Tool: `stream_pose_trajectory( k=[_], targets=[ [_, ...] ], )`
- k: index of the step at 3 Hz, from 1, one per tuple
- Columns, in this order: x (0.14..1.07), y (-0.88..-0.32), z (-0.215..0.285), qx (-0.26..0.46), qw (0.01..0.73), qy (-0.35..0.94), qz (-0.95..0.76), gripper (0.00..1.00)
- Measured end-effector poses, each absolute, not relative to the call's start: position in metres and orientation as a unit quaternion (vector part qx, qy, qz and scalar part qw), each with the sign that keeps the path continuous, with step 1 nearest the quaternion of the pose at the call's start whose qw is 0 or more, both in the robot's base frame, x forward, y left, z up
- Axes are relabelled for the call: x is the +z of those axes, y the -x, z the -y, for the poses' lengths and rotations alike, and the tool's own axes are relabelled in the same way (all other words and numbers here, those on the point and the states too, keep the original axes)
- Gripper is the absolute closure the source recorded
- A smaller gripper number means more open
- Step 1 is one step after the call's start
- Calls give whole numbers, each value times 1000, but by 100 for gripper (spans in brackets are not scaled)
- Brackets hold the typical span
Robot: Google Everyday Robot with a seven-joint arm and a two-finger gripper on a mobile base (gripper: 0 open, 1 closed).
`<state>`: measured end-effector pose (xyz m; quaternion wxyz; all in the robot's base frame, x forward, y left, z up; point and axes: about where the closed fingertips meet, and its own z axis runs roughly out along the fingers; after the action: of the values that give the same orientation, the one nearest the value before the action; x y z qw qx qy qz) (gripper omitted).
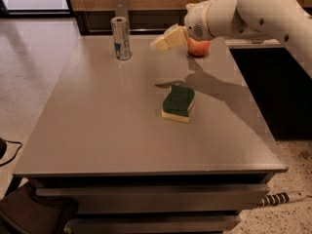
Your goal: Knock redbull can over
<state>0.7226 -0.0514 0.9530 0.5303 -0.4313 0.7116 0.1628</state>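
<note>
The redbull can stands upright near the far left edge of the grey table. It is slim and silver with blue markings. My gripper hangs above the far middle of the table, to the right of the can and apart from it, its cream fingertips pointing left toward the can. It holds nothing that I can see. The white arm reaches in from the upper right.
A red apple sits at the far right of the table, partly behind the gripper's wrist. A green and yellow sponge lies in the middle. A dark counter stands to the right. A cable lies on the floor at lower right.
</note>
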Motion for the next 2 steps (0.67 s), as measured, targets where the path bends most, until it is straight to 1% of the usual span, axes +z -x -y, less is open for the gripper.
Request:
stream_pose_trajectory(
  k=[1,2],
  targets=[
    [943,-763,50,169,560,405,-703,0],
    [938,-799,37,183,580,396,-688,0]
  ],
)
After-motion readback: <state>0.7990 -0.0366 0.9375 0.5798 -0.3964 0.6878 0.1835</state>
